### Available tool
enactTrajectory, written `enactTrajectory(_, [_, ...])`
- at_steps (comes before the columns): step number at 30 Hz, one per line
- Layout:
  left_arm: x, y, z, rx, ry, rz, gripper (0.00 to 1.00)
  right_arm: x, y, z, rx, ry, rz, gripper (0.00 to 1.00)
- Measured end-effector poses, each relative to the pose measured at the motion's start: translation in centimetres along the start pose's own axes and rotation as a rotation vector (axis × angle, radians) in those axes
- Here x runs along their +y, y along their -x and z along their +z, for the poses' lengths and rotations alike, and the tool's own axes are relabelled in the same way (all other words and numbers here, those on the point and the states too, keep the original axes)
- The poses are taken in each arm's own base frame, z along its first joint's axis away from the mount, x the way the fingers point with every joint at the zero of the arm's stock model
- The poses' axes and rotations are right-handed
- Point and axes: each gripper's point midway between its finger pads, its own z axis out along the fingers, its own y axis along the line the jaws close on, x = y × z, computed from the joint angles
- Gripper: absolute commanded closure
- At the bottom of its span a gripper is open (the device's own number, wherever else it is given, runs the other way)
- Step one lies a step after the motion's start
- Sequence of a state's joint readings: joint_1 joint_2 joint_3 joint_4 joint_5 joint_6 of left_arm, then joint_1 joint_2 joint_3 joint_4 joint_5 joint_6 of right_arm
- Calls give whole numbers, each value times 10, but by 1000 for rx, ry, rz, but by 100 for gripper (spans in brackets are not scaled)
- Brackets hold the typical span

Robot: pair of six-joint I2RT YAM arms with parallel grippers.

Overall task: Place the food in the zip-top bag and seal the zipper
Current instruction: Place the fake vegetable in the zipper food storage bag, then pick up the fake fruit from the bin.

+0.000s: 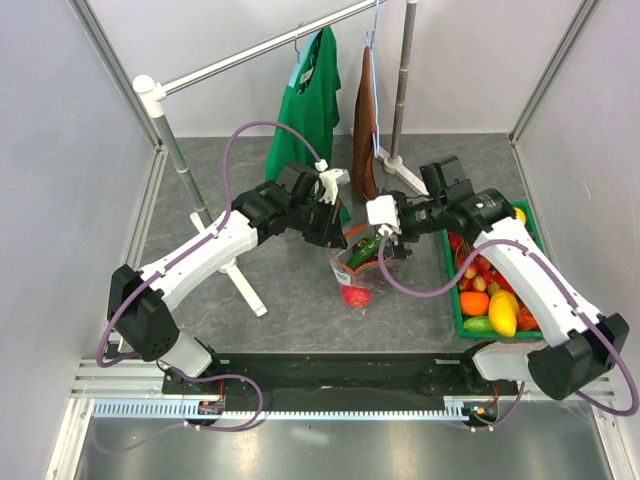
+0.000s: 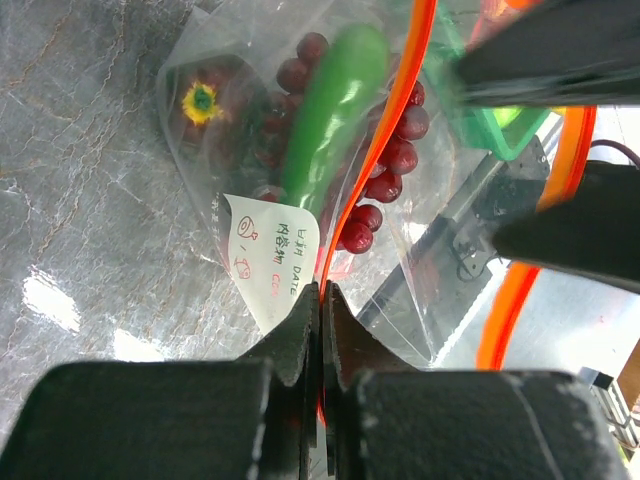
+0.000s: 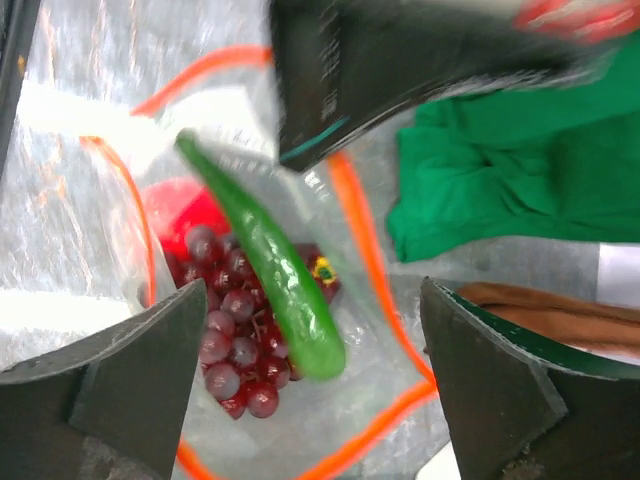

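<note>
Left wrist view: left claw (image 2: pixel 320 296) clenched on the zipper (image 2: pixel 384 150), zip-top bag (image 2: pixel 430 270) just beyond.

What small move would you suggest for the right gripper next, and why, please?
Probably lift the right gripper clear of the zip-top bag: it is open and empty, the green vegetable already lies inside on the grapes, and the left gripper pinches the zipper.

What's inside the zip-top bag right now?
Inside the zip-top bag: a long green vegetable lying over dark red grapes, a red fruit, and a maroon fruit with a yellow calyx. Anything beneath the grapes is covered.
</note>
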State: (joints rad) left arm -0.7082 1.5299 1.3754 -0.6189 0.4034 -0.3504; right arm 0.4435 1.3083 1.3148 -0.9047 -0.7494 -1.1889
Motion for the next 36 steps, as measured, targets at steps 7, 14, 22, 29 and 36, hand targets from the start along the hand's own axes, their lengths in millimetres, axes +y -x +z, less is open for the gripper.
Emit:
enactTrajectory(7, [0, 0, 0, 0, -1, 0, 98, -18, 46, -57, -46, -247, 189, 8])
enactTrajectory(14, [-2, -1, 0, 4, -14, 0, 98, -63, -72, -159, 71, -654, 797, 17])
enactTrajectory(22, [-3, -1, 0, 5, -18, 1, 98, -19, -235, -181, 406, -567, 1264, 19])
enactTrajectory(29, [-2, -2, 1, 2, -19, 2, 98, 41, -243, -227, 641, -515, 1269, 2])
enactTrajectory(36, [1, -11, 3, 13, -21, -3, 98, 96, -220, -247, 812, -536, 1235, 2])
